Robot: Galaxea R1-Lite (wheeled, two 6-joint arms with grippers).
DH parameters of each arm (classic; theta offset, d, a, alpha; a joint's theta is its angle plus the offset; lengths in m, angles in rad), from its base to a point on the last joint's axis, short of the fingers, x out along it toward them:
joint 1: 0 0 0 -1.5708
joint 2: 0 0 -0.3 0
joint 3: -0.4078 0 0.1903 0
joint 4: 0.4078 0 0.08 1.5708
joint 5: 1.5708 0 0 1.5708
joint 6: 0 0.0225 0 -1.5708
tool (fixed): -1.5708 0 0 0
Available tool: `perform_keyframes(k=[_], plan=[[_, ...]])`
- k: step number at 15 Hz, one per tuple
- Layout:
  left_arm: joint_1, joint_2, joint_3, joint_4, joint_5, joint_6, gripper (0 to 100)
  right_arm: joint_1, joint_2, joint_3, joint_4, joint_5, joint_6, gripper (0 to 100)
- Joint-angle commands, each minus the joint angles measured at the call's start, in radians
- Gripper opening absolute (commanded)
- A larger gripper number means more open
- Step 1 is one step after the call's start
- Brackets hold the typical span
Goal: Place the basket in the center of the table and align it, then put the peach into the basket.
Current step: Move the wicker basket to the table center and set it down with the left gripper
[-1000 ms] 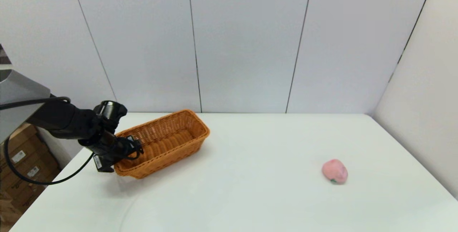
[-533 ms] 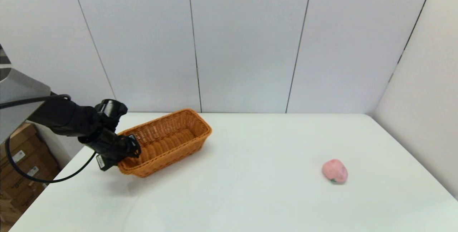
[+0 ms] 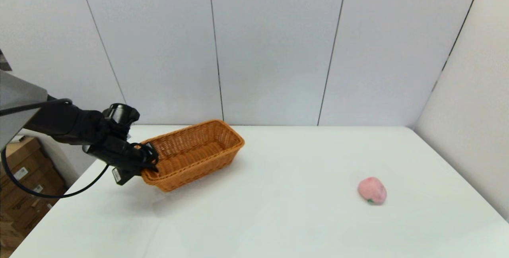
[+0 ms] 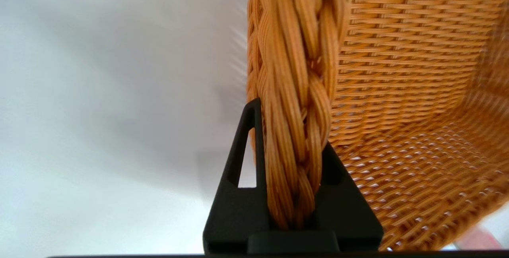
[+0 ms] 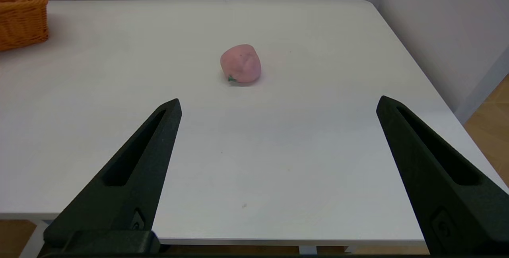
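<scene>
Two items on the table (image 3: 278, 218). Basket (image 3: 195, 152): far left part of the table, near end raised off the surface; left gripper (image 3: 148, 162) clamped on its braided rim at that end, one finger (image 4: 238, 170) outside the wall, the other inside. Peach (image 3: 372, 190): right side, well apart from the basket. Right gripper (image 5: 278, 130): spread wide, empty, near the table's front edge, peach lying beyond its fingers.

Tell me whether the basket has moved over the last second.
Yes. Held at its rim by the left end effector, the basket has shifted toward the robot's right, closer to the peach, which has stayed put, and its far end now passes the wall seam.
</scene>
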State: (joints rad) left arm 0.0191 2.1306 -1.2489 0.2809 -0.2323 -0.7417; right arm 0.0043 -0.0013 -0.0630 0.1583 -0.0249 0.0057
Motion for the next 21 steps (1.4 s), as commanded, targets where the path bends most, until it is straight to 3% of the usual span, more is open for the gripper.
perform_keyframes(k=[1, 3, 7, 10, 14, 16, 21], plan=[[0.002, -0.028, -0.049, 0.05, -0.148, -0.025, 0, 0.0, 0.0, 0.0, 0.001, 0.0, 0.0, 100], [-0.004, -0.052, -0.052, 0.067, -0.228, -0.031, 0, 0.0, 0.0, 0.0, 0.001, 0.0, 0.0, 100], [-0.176, -0.066, -0.058, 0.129, -0.228, 0.073, 0, 0.0, 0.0, 0.0, 0.003, 0.0, 0.0, 100], [-0.354, -0.017, -0.121, 0.129, -0.131, 0.077, 0, 0.0, 0.0, 0.0, 0.001, 0.0, 0.0, 100], [-0.522, 0.084, -0.242, 0.132, -0.076, 0.079, 0, 0.0, 0.0, 0.0, 0.001, 0.0, 0.0, 100], [-0.568, 0.144, -0.28, 0.149, -0.019, 0.079, 0, 0.0, 0.0, 0.0, 0.001, 0.0, 0.0, 100], [-0.558, 0.161, -0.28, 0.196, -0.01, 0.082, 0, 0.0, 0.0, 0.0, 0.001, 0.0, 0.0, 100]])
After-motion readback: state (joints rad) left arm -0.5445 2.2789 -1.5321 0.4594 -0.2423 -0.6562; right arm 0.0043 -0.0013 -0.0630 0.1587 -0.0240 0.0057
